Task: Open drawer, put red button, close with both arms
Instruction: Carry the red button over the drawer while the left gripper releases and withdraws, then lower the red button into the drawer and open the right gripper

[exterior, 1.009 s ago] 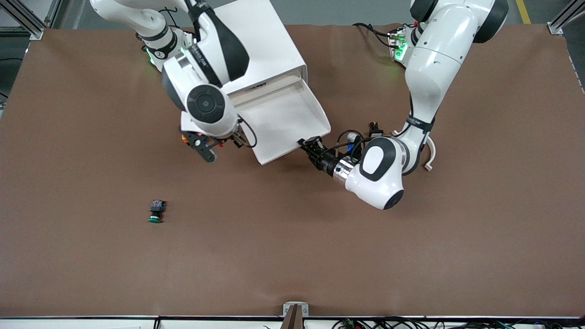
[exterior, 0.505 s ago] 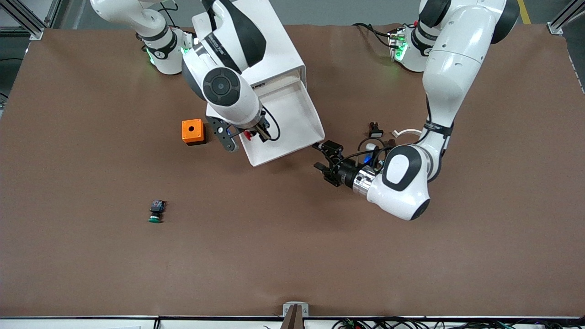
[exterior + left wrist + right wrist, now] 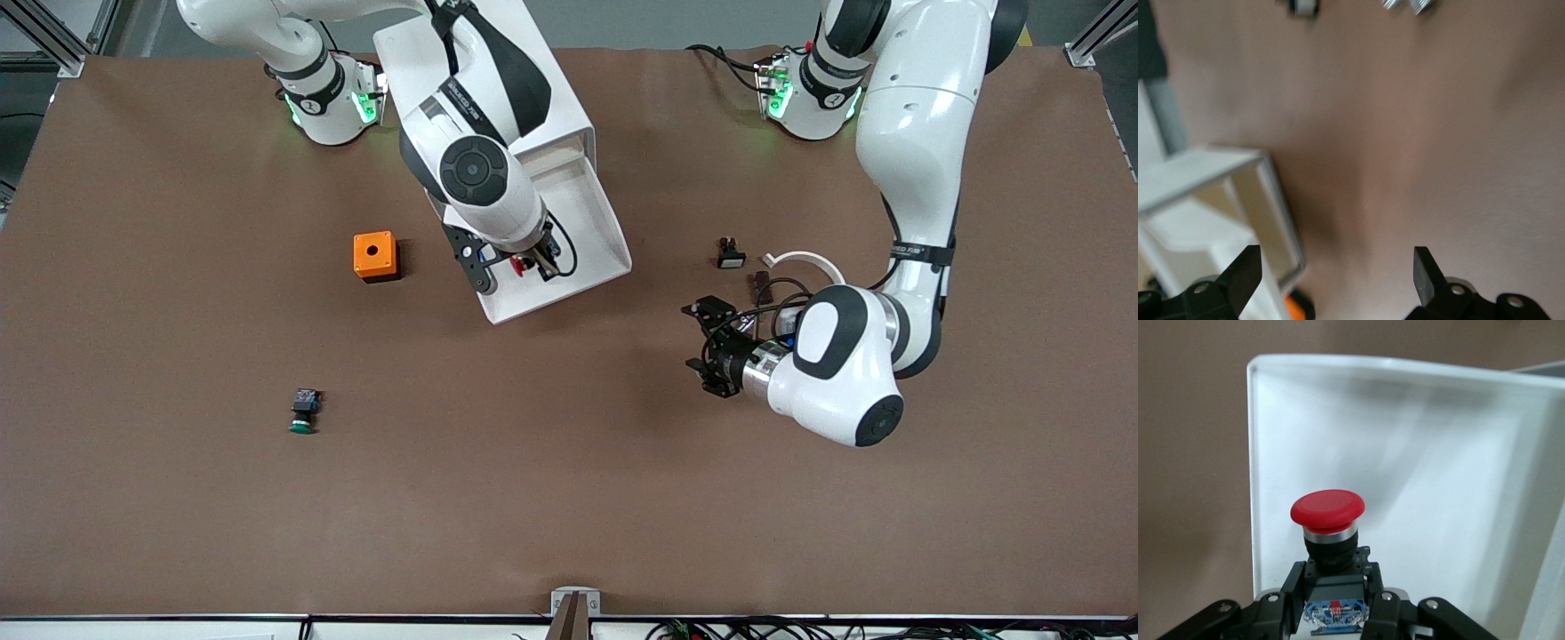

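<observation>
My right gripper (image 3: 514, 267) is shut on the red button (image 3: 518, 262) and holds it on its side over the front part of the open drawer (image 3: 591, 222). The drawer is pulled out of the white cabinet (image 3: 556, 98). In the right wrist view the red cap (image 3: 1328, 509) stands above the black body between the fingers (image 3: 1386, 607), with the white tray (image 3: 1418, 453) below. My left gripper (image 3: 698, 338) is open and empty, over bare table toward the left arm's end, apart from the drawer. The left wrist view shows its spread fingertips (image 3: 1426, 270) and the cabinet (image 3: 1211, 173).
An orange box with a hole (image 3: 374, 256) stands beside the drawer toward the right arm's end. A green-capped button (image 3: 303, 412) lies nearer the front camera. A small black and white part (image 3: 731, 256) and a white curved piece (image 3: 805, 259) lie near the left arm.
My right arm has carried the red button from beside the orange box to over the open drawer. My left gripper has let go of the drawer front, opened and drawn away from it.
</observation>
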Available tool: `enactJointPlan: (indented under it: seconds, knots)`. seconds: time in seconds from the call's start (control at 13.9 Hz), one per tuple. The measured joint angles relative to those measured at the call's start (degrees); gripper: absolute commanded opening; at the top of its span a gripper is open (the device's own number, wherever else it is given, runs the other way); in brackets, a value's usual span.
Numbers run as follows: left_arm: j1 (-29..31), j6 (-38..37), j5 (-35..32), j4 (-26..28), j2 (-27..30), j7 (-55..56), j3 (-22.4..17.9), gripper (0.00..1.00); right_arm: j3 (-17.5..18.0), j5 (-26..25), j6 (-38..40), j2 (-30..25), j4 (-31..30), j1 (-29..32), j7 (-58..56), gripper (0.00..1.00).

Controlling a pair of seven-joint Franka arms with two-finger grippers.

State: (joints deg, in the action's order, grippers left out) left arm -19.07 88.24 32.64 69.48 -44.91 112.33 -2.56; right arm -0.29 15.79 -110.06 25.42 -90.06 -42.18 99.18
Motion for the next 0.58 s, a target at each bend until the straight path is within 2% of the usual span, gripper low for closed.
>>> enactJointPlan:
  seconds: [0.14,0.29,0.58]
  knots:
    - [-1.0,0.5,-5.6,-0.3,1.9,-8.5,0.0,1.0,0.0,0.1,-0.7,1.0,0.0,-0.3,0.4,0.09]
    - [-1.2,0.9,-9.2,-0.3,2.9,-20.9,-0.2,1.0,0.0,0.1,-1.1,1.8,0.0,-0.3,0.5,0.11]
    - [-1.4,1.0,-21.6,-0.4,4.8,-46.0,0.2,1.0,-0.1,0.1,-1.5,2.6,0.0,-0.3,0.5,0.16]
